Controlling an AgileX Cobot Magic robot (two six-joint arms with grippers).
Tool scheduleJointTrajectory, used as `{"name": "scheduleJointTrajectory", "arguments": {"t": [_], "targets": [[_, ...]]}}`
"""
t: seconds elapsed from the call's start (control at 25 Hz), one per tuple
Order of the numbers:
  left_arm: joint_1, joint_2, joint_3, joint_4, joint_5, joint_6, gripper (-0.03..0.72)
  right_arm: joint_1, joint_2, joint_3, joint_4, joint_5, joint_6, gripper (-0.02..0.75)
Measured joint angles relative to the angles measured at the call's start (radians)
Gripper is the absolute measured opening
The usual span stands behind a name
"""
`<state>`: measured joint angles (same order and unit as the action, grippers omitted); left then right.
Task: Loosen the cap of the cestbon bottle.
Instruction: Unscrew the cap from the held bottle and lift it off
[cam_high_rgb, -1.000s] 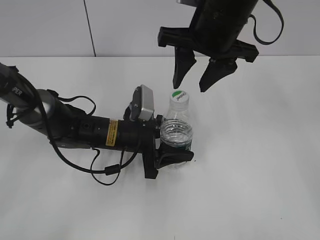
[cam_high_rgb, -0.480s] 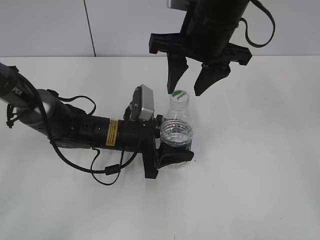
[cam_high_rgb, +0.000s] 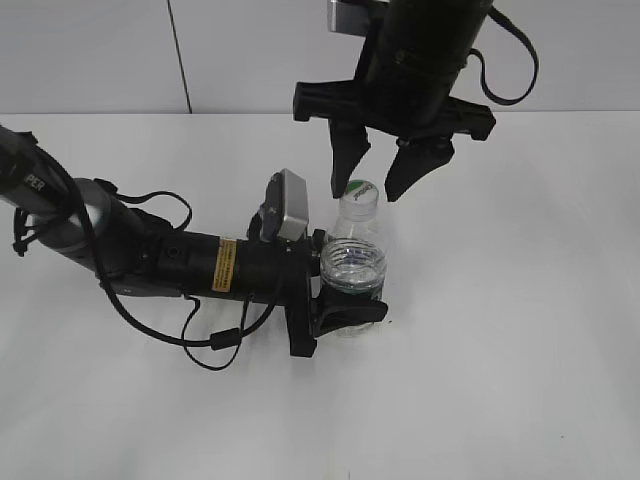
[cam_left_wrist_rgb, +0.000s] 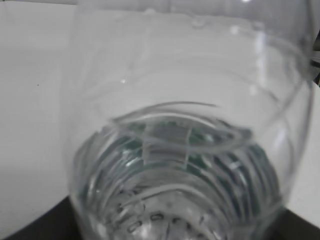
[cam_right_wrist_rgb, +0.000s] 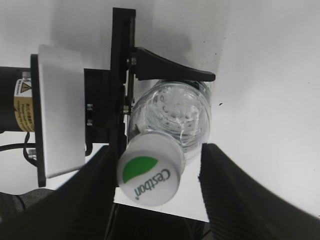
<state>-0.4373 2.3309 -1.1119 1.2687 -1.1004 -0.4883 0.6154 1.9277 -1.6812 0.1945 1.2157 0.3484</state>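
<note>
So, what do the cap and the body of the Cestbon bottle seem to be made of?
The cap looks like opaque white plastic with a smooth, matte top, printed with a green patch and "Cestbon". The Cestbon bottle seems to be thin clear plastic: the table shows through its wall, and moulded ribs and glossy highlights appear in the left wrist view.

Upright cestbon bottle, cap on.
</note>
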Motion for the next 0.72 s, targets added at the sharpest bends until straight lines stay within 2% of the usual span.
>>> {"name": "scheduleJointTrajectory", "arguments": {"t": [0.28,0.52,0.72], "targets": [[-0.001,0.000,0.000,-0.004,0.008,0.000,0.405,0.001,0.000,-0.001,0.000,0.001,0.001,0.409],[-0.001,0.000,-0.001,-0.006,0.009,0.000,0.405,0.001,0.000,-0.001,0.006,0.002,0.001,0.347],[-0.001,0.000,-0.002,-0.006,0.012,0.001,0.405,0.001,0.000,-0.001,0.008,0.001,0.001,0.335]]}}
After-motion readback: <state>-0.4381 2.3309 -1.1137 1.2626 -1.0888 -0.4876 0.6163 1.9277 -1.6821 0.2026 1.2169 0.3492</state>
